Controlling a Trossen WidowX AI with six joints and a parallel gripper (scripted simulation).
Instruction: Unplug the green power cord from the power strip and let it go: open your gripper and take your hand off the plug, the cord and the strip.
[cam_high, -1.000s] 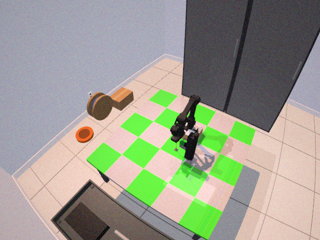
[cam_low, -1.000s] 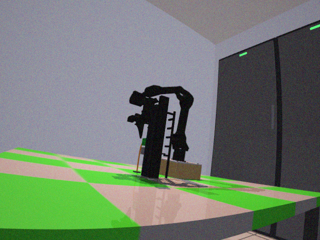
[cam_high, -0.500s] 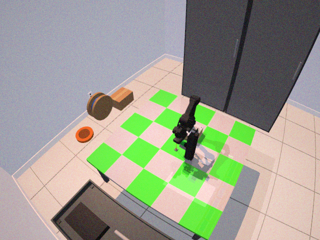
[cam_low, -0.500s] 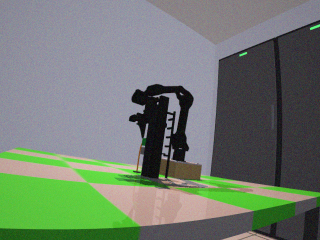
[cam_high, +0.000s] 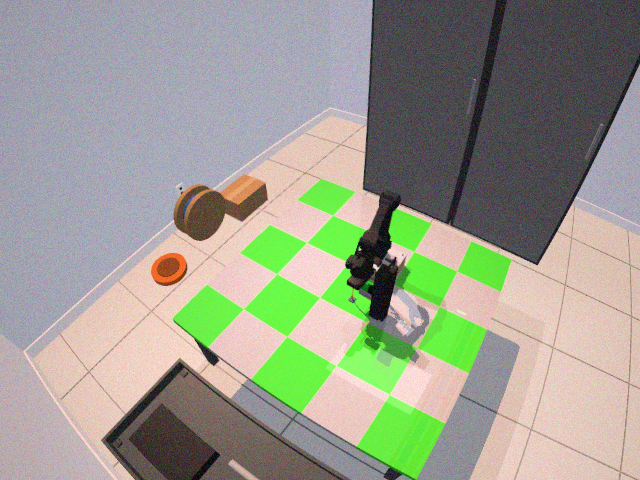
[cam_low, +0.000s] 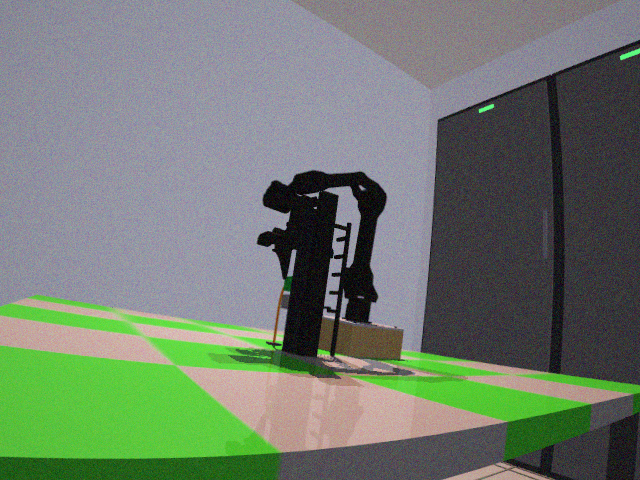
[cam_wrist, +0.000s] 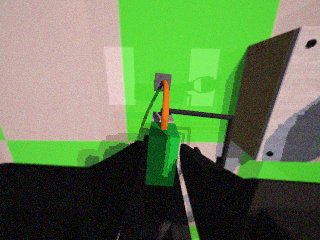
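The green plug (cam_low: 287, 283) (cam_wrist: 162, 157) stands at the fingertips. Its orange cord (cam_low: 277, 317) (cam_wrist: 166, 102) curves down to a small grey square (cam_high: 352, 299) (cam_wrist: 162, 78) on the table. A grey piece (cam_low: 284, 300) just below the plug looks like part of the power strip; the rest is hidden, and whether the plug sits in it cannot be told. My gripper (cam_low: 284, 276) (cam_wrist: 161, 147) is partly open, pointing down, with a finger on each side of the plug. In the wrist view a narrow gap shows between the plug and the right finger.
A tall black post (cam_high: 385, 294) (cam_low: 310, 279) stands close beside the gripper. A thin black frame (cam_low: 339, 289) (cam_wrist: 200, 114) with short rungs is behind it. The arm's base stands on a wooden box (cam_low: 361, 341) (cam_wrist: 295, 95), at the right in the wrist view.
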